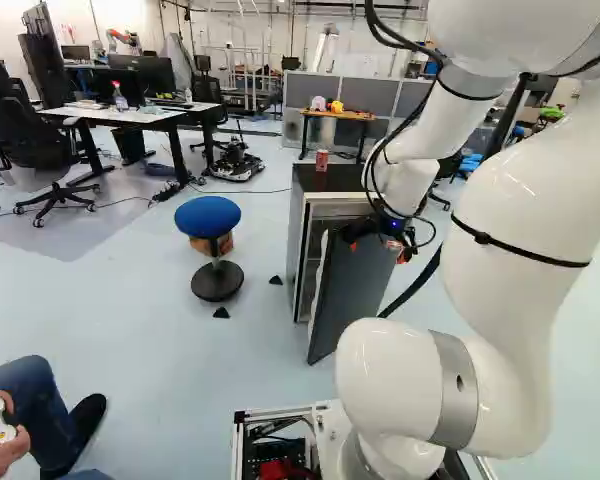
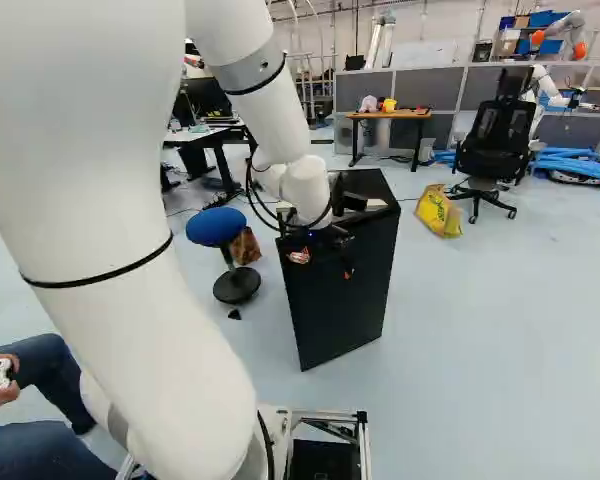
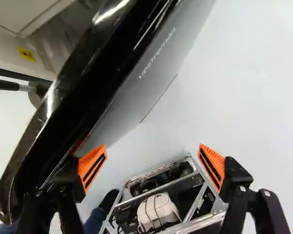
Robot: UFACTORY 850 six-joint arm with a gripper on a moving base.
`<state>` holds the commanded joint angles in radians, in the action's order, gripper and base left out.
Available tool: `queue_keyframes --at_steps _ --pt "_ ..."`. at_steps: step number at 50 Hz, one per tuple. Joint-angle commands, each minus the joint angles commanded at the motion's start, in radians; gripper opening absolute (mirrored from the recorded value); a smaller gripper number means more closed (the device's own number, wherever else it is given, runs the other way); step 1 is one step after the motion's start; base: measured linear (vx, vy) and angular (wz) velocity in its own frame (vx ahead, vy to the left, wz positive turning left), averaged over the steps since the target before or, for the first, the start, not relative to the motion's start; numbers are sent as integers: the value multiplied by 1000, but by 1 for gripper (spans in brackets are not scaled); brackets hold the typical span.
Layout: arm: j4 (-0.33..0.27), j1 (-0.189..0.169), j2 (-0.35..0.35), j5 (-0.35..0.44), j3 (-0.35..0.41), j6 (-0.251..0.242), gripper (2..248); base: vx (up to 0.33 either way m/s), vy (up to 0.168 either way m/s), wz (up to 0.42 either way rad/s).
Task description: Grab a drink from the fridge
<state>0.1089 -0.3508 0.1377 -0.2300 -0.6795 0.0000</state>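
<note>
Stands upright on the floor as a dark, boxy fridge (image 1: 312, 182), with a dark grey door (image 1: 355, 290) swung partly open and a pale interior (image 1: 335, 211) partly in sight. Carries a small red can (image 1: 322, 160), upright, on top of the fridge near its far edge.

The fridge (image 1: 298, 235) and blue stool (image 1: 208, 216) are shared by both base views, directed ahead and down from behind the arm (image 1: 520, 215), left and right; the fridge door (image 3: 132, 97) is viewed closely from the wrist, facing down toward the base frame (image 3: 158, 191).
</note>
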Motion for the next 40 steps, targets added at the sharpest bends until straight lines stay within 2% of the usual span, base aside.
queue_keyframes --at_steps 24,40 --pt "0 82 22 123 -25 0 247 0 0 0" --pt "0 127 42 136 -48 0 247 0 0 0"
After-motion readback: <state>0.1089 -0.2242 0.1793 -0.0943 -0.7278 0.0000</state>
